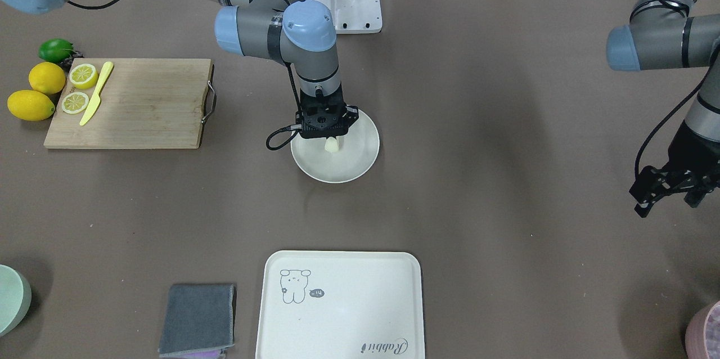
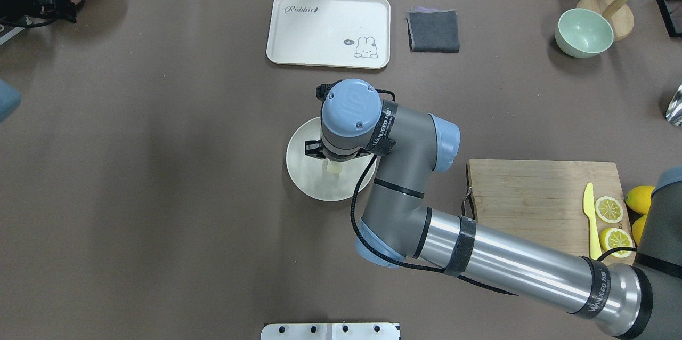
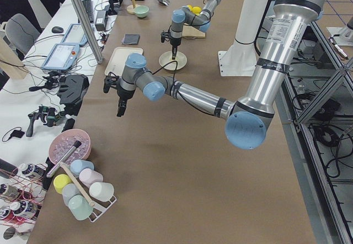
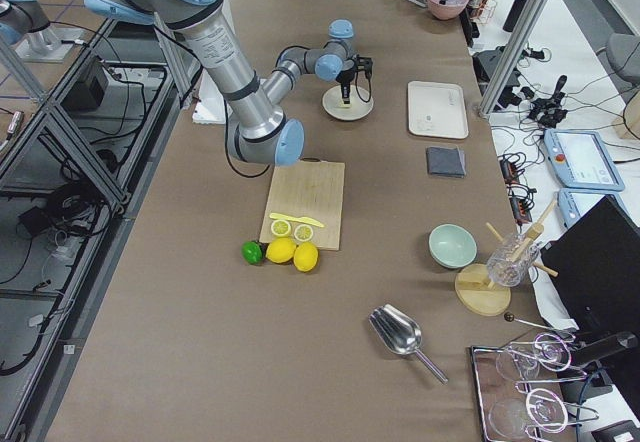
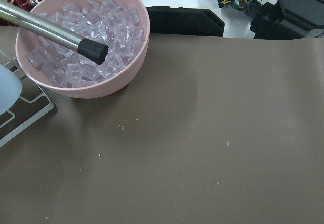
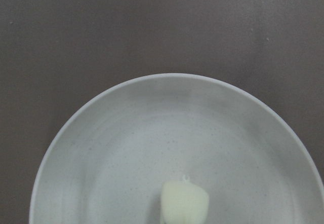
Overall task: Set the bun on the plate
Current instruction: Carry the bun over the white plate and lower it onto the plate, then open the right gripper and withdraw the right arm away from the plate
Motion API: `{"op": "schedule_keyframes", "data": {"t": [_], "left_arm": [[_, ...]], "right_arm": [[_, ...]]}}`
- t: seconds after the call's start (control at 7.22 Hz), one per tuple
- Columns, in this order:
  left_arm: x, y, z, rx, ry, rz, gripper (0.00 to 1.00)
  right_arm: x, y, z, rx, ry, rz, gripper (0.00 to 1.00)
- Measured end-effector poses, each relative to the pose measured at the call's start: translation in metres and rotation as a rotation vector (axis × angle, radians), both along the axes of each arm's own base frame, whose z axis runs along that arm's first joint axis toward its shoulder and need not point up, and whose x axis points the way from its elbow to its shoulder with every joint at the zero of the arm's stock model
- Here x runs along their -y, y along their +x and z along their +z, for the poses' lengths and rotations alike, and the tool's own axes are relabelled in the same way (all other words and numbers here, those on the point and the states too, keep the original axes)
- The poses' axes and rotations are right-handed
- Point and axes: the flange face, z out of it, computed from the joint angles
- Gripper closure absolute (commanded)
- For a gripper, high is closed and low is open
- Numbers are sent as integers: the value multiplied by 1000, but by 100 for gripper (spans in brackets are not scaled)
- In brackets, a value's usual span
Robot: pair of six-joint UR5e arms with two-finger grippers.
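The plate (image 1: 354, 165) is a round off-white dish in the middle of the table, also seen in the overhead view (image 2: 303, 177) and filling the right wrist view (image 6: 126, 148). My right gripper (image 1: 329, 137) points straight down over it. The bun (image 1: 332, 146), a small pale cream lump, pokes out from under the gripper's fingers, low over the plate's middle (image 2: 334, 168) (image 6: 185, 201). The gripper looks shut on it, with the fingertips mostly hidden by the gripper body. My left gripper (image 1: 666, 201) hangs open and empty near the table's end.
A rabbit tray (image 1: 340, 305) and a folded grey cloth (image 1: 197, 319) lie beyond the plate. A cutting board (image 1: 129, 103) holds lemon halves and a yellow knife, with whole lemons and a lime beside it. A pink bowl of ice (image 5: 83, 41) sits near the left gripper.
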Motion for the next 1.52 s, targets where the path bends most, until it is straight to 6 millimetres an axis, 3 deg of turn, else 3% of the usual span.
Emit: {"op": "schedule_keyframes", "data": {"t": [0.42,0.97,1.11,1.25,1.38,1.52], "left_arm": [[-1,-1,2,-1,-8,1,2],[-7,-4,13,13,-17,21,2],[-7,-7,14,-7,-25,40,2],[-11,-21,22,-21,-30,88,2],[-17,-55,43,13,-17,162,2],[-24,-99,65,70,2,229,2]], "right_arm": [[1,4,-5,7,-4,-3,0],[21,34,-10,5,-44,-2,0],[36,52,-8,-8,-51,-2,0],[54,84,-1,-37,-52,-18,0],[69,143,21,-75,-33,-54,0],[79,217,57,-95,-14,-101,0]]}}
